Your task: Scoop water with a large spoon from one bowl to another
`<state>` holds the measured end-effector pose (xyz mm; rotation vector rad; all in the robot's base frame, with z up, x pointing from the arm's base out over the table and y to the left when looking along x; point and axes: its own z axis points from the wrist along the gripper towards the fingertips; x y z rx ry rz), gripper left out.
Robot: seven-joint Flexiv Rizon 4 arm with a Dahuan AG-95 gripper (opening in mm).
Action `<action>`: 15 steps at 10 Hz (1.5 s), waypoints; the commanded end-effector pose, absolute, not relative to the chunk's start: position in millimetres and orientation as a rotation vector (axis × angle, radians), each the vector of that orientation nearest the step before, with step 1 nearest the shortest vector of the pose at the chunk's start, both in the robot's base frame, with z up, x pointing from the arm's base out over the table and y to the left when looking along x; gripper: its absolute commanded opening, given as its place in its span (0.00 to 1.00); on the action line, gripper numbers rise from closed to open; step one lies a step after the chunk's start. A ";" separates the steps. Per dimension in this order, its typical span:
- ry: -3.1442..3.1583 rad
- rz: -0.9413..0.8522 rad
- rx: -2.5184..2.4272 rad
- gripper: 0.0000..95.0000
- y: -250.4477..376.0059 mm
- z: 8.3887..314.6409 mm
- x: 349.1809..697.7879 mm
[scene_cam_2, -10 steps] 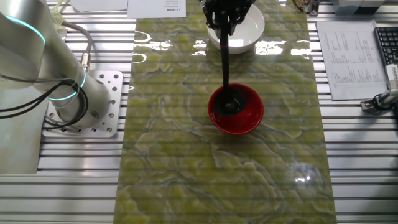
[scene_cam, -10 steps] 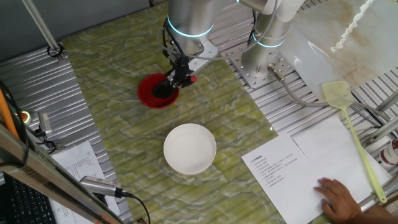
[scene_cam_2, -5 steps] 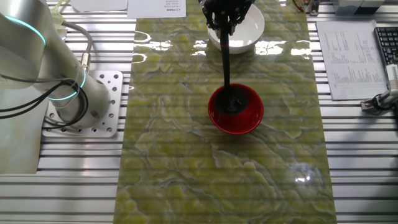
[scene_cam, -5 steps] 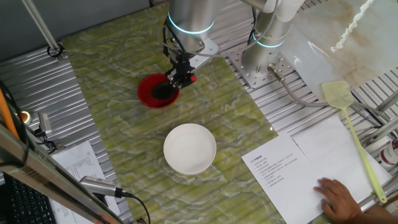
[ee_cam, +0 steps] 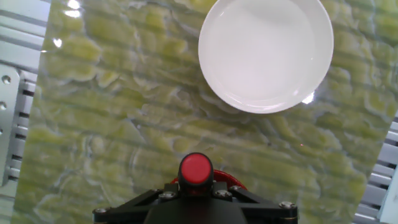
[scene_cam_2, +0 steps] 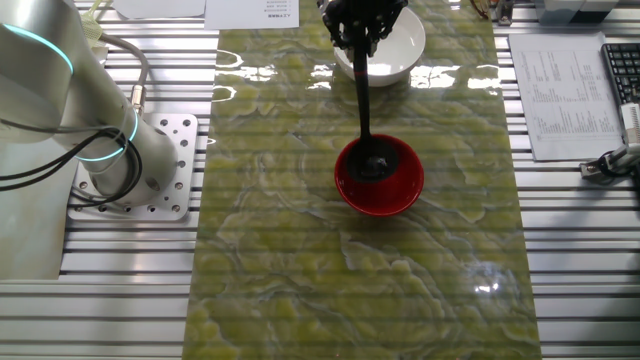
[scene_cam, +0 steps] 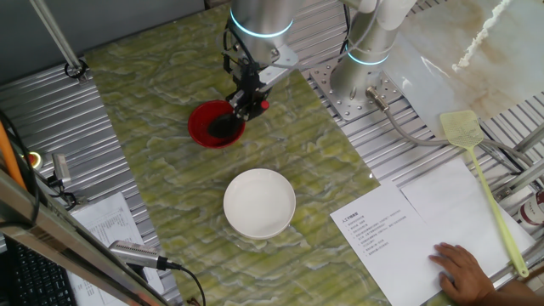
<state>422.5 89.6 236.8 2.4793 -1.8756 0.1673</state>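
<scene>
The black ladle (scene_cam_2: 362, 100) hangs upright with its cup (scene_cam_2: 372, 165) down inside the small red bowl (scene_cam_2: 400, 190). In the first fixed view the red bowl (scene_cam: 201, 127) holds the ladle's cup (scene_cam: 223, 126). My gripper (scene_cam: 246, 92) is shut on the ladle's handle near its red tip (ee_cam: 196, 168); it also shows in the other fixed view (scene_cam_2: 362, 35). The wider white bowl (scene_cam: 259, 202) stands apart, toward the front of the mat, and holds clear water in the hand view (ee_cam: 265, 53).
A yellow-green fly swatter (scene_cam: 476, 161) lies at the right beside papers (scene_cam: 408, 234), where a person's hand (scene_cam: 463, 270) rests. The robot base (scene_cam_2: 110, 150) stands right of the green mat (scene_cam_2: 280, 250). Cables and a keyboard (scene_cam_2: 620, 70) lie at the table's edges.
The gripper has stayed still and the ladle with it, its cup still inside the red bowl. The bowls have not moved.
</scene>
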 end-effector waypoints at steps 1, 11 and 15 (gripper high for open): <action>-1.878 0.191 2.489 0.00 88.9 236.9 421.4; -1.863 0.171 2.575 0.00 84.8 228.4 423.2; -1.860 0.157 2.577 0.00 84.9 229.1 423.0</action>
